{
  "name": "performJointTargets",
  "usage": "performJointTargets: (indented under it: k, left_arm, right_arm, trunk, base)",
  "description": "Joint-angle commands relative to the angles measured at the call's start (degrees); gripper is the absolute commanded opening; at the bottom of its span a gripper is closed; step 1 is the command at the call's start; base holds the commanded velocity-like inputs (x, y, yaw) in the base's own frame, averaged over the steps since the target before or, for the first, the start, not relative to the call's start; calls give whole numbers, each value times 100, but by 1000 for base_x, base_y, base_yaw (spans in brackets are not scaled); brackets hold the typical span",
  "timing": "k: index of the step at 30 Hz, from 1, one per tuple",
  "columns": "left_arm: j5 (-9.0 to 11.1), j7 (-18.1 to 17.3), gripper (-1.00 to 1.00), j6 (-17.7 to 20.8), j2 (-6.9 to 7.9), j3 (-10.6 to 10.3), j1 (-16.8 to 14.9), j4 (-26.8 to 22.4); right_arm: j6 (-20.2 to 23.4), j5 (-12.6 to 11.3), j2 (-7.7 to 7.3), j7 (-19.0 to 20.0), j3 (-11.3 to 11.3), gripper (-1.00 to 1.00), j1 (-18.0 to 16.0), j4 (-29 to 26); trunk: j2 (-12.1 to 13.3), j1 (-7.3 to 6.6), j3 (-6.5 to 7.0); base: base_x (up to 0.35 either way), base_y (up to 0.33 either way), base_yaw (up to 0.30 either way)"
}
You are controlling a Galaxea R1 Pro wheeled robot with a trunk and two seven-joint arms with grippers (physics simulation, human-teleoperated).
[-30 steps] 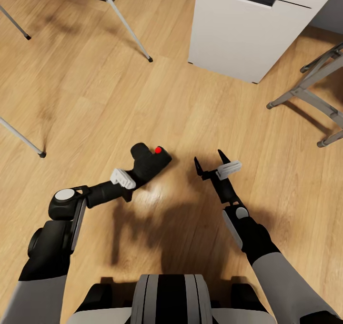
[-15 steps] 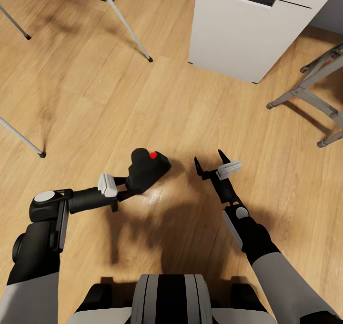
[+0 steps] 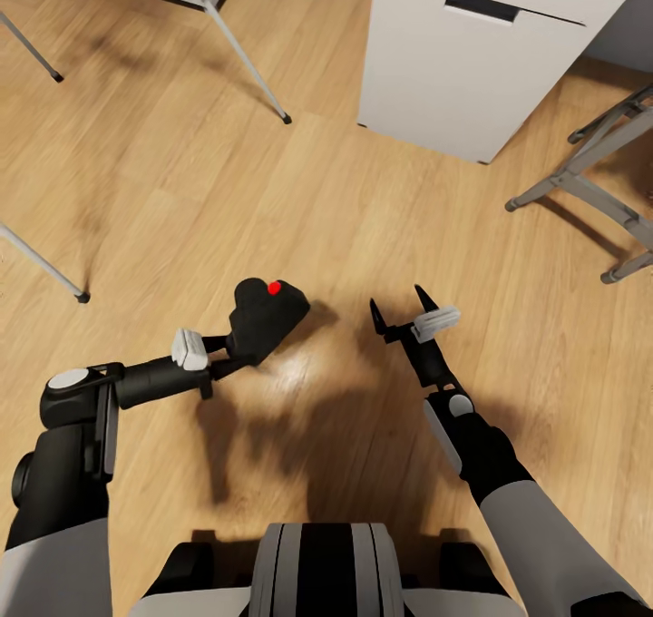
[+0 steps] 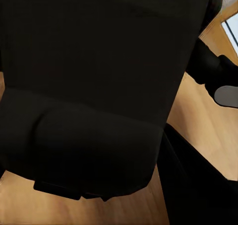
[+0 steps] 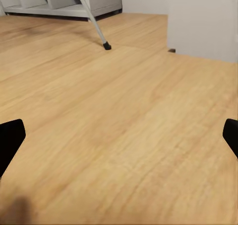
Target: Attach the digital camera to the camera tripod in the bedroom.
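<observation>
**Left arm carrying the digital camera above the bedroom floor**

In the head view the left gripper [image 3: 238, 352] is holding the digital camera [image 3: 263, 316], its jaws clenching on the black body from below and behind. The camera is hanging clear of the wood plank floor [image 3: 299, 200], with its red dot facing up and a dark shadow lying on the planks beneath the arm. In the left wrist view the digital camera [image 4: 99, 86] is taking up almost the whole frame as a black mass pressed close to the lens, with slivers of floor showing at the edges.

The right gripper [image 3: 399, 306] is hovering over the floor just beside the camera, apart from it, with its jaws released and spread wide and nothing between them. In the right wrist view the two black fingertips [image 5: 10, 140] are sitting at opposite edges over bare planks.

The camera tripod [image 3: 238, 47] is standing ahead and to the left; three thin silver legs with black feet are reaching the floor, well apart from the camera. A white cabinet [image 3: 462, 63] is standing ahead, and the grey legs of a stool [image 3: 580, 177] are showing at the right.
</observation>
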Motion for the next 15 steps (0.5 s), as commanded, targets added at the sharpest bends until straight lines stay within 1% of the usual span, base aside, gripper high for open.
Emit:
performJointTargets:
  k: [1,5,6,11,14,15]
  left_arm:
    - [-44,-56,-100,131,-6,76,-3,-8]
    - [-44,-66,-100,413,-10,255,-3,-10]
    - [-44,-70,-100,549,-10,364,-3,-4]
    - [-44,-173,-100,765,-10,642,-6,21]
    - [-44,-268,-100,819,-12,707,-5,14]
    - [-44,-350,-100,844,-12,733,-4,4]
  right_arm:
    - [-12,-34,-4,17,8,100,-3,3]
    - [0,-35,-6,16,5,100,-3,7]
    - [1,-38,-11,17,4,100,-3,9]
    - [-2,-46,-34,34,3,100,29,5]
    - [-5,-49,-41,39,4,100,91,37]
    - [-8,-50,-44,38,7,100,132,99]
  trunk:
    - [0,-3,20]
    - [6,-13,109]
    - [7,-16,131]
    - [14,-29,242]
    - [18,-37,308]
    - [19,-39,330]
  base:
    - [0,0,0]
    - [0,0,0]
    - [0,0,0]
    - [0,0,0]
    - [0,0,0]
    - [0,0,0]
